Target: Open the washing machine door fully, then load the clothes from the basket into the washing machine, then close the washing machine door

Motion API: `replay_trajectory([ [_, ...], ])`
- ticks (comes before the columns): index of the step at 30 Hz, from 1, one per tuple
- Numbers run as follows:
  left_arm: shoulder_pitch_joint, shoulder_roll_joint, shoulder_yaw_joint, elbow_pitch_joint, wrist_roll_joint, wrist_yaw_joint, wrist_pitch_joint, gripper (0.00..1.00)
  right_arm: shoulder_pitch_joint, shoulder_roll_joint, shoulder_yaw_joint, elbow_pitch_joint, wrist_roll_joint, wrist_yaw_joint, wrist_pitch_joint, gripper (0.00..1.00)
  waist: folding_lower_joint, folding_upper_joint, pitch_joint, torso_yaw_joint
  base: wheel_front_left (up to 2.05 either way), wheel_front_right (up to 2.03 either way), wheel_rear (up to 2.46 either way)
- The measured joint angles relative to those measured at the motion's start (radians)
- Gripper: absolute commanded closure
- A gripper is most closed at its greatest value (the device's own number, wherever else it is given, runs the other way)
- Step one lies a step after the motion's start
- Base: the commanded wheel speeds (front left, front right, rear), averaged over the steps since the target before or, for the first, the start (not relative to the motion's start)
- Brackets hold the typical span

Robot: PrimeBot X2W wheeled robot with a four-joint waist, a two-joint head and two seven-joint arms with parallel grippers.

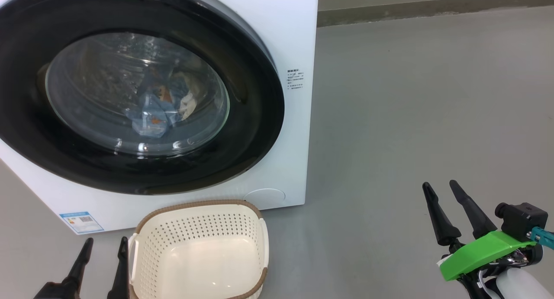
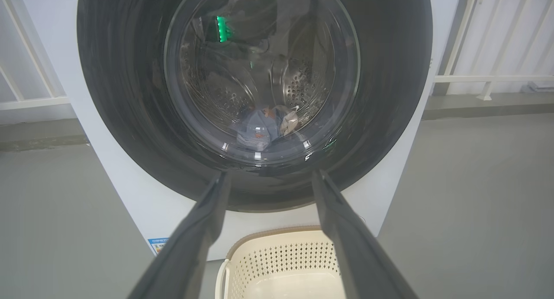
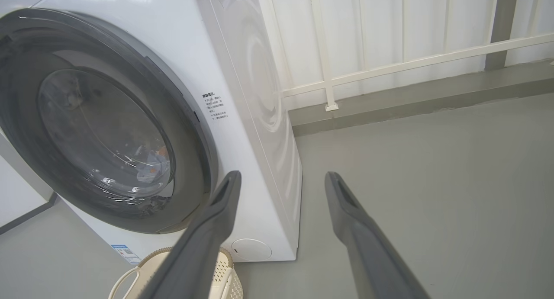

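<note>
The washing machine (image 1: 294, 39) stands on the floor with the washing machine door (image 1: 259, 130) shut flat against its front. Behind the glass porthole lie the clothes (image 1: 158, 108), light blue with orange marks, in the drum; they also appear as the clothes (image 2: 259, 128) in the left wrist view. The basket (image 1: 199, 204) sits in front of the machine with nothing in it. My left gripper (image 1: 106, 245) is open just left of the basket. My right gripper (image 1: 441, 186) is open over the bare floor at the right, holding nothing.
Grey floor (image 1: 411, 117) spreads to the right of the machine. A low grey kerb (image 3: 411, 95) and a white railing (image 3: 389, 65) run behind it. A blue label sticker (image 1: 81, 221) sits on the machine's lower left corner.
</note>
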Motion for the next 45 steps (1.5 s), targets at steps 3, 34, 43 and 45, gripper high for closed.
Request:
replay_trajectory([
  [3,0.0,-0.001,0.001,-0.001,0.002,0.0,0.0,1.0,0.0,0.001,0.001,0.001,0.001,0.0,0.0,1.0,0.0,0.0,0.0,0.0,0.0,0.0,0.0],
  [34,0.052,-0.065,-0.01,0.075,-0.255,0.0,0.065,1.0,0.096,0.104,-0.035,0.067,0.166,0.0,0.064,1.0,0.0001,0.0,0.002,0.008,0.0,0.0,0.0],
  [43,0.051,-0.067,-0.01,0.062,-0.361,0.0,0.094,1.0,0.096,0.116,-0.066,0.053,0.231,0.0,0.09,1.0,0.0001,0.0,0.002,0.012,0.0,0.0,0.0],
  [45,0.05,-0.067,-0.01,0.06,-0.381,0.0,0.103,1.0,0.096,0.118,-0.075,0.05,0.249,0.0,0.097,1.0,0.0001,0.0,0.003,0.012,0.0,0.0,0.0],
])
